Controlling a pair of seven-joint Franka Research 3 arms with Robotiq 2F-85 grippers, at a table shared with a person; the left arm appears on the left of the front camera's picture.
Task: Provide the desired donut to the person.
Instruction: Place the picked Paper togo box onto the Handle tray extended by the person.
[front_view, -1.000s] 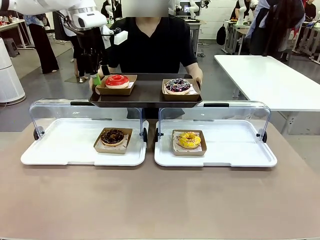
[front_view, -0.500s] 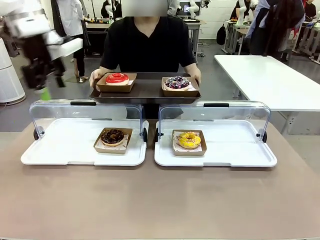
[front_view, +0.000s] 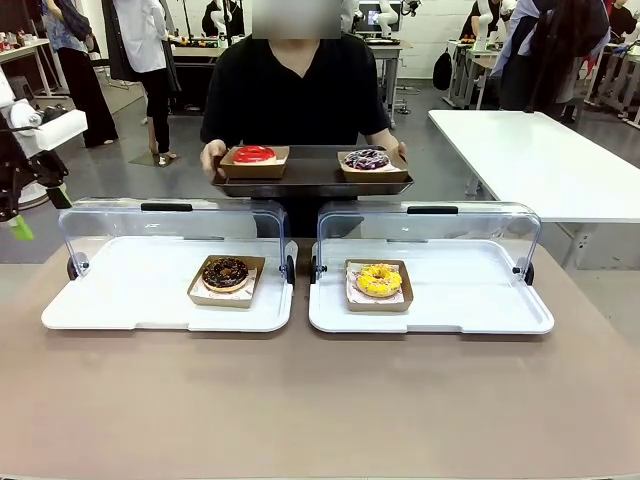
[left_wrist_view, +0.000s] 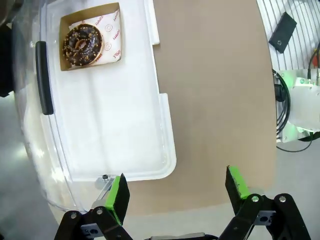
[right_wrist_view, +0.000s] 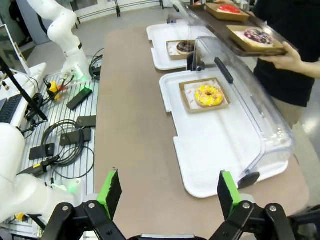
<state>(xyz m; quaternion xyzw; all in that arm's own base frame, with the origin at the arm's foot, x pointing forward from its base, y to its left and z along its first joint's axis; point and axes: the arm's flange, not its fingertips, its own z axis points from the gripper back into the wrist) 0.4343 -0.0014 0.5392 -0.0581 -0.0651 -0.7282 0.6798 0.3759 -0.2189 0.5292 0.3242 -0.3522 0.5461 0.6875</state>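
Observation:
The person (front_view: 295, 85) in a black T-shirt stands at the far side and holds a dark tray (front_view: 310, 178). On it sit a red-glazed donut (front_view: 253, 155) and a purple sprinkled donut (front_view: 367, 159), each in a brown paper box. A chocolate donut (front_view: 225, 272) lies in the left white tray (front_view: 120, 290), a yellow donut (front_view: 379, 279) in the right white tray (front_view: 470, 295). My left gripper (front_view: 40, 212) hangs open at the far left, over the table; below it lie the chocolate donut (left_wrist_view: 82, 44) and the tray's corner. My right gripper (right_wrist_view: 168, 189) is open at the right end of the table, well short of the yellow donut (right_wrist_view: 208, 95).
Clear hinged lids (front_view: 170, 225) stand open behind both white trays. The brown table (front_view: 320, 400) is bare in front of them. A white table (front_view: 540, 150) stands at the back right. Cables and boxes (right_wrist_view: 60, 140) lie on a rack beside the table.
My left arm has swung away from the red donut on the person's tray to the far left. The person has drawn the tray back a little and shifted it right.

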